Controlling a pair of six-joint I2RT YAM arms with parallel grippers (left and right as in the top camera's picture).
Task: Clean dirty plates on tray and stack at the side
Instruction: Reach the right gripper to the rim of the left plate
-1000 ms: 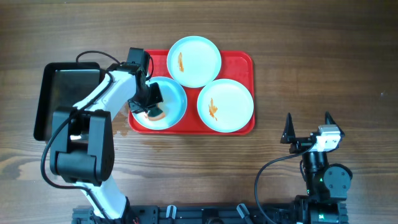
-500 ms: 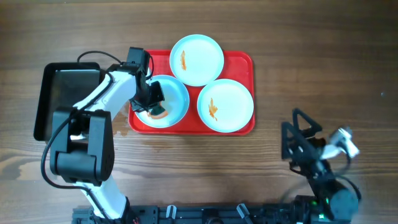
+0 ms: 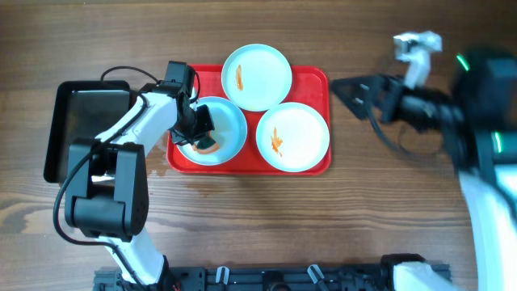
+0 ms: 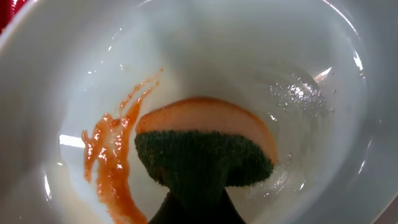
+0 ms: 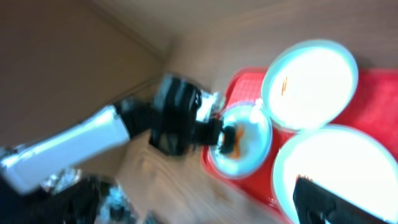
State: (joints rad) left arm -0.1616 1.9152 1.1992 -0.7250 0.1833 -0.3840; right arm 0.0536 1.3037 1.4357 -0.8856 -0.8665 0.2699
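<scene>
Left hand [image 3: 199, 137] clamped tight on the sponge [image 4: 205, 155], pressed into the plate [image 3: 233, 125] at the red tray's [image 3: 320, 81] 8 o'clock. Bear down too hard and that plate could skate, or the sauce [image 4: 109, 162] just smears! Right hand [image 3: 351, 95] hangs wide and blurred at 3 o'clock, high enough to clear the rim; wooden worktop [image 3: 404, 226] underneath, black tray [image 3: 81, 121] at 9.

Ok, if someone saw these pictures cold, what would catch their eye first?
The red tray mid-table, carrying three pale plates with orange sauce smears. On the near-left plate, the left gripper has its jaws shut on a green-faced sponge, pressing it beside a smear. The right gripper shows blurred right of the tray, jaws open.
</scene>
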